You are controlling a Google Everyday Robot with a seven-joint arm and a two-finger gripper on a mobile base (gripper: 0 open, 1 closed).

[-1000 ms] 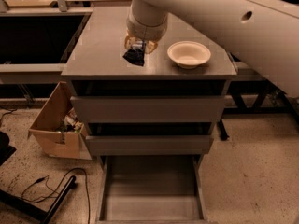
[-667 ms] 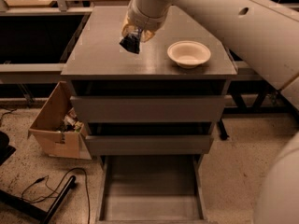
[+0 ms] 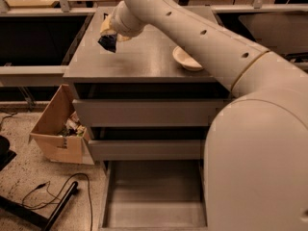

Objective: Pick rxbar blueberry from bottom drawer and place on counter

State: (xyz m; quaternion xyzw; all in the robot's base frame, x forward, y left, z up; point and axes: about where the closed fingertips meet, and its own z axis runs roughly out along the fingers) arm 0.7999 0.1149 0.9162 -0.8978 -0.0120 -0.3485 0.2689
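My gripper [image 3: 109,34] is over the left rear part of the counter [image 3: 139,59], at the end of the large white arm that crosses the view. It is shut on the rxbar blueberry [image 3: 108,43], a small dark navy wrapper that hangs below the fingers, just above the counter top. The bottom drawer [image 3: 154,196] is pulled open at the foot of the cabinet. Its grey floor shows nothing on it, and the arm hides its right side.
A white bowl [image 3: 185,58] sits on the right of the counter, partly behind the arm. Two shut drawer fronts [image 3: 144,112] lie below the top. An open cardboard box [image 3: 60,129] and black cables [image 3: 53,196] are on the floor to the left.
My gripper has carried the rxbar blueberry from the counter's middle, near the bowl, leftward and toward the back. The arm now fills more of the right side of the view.
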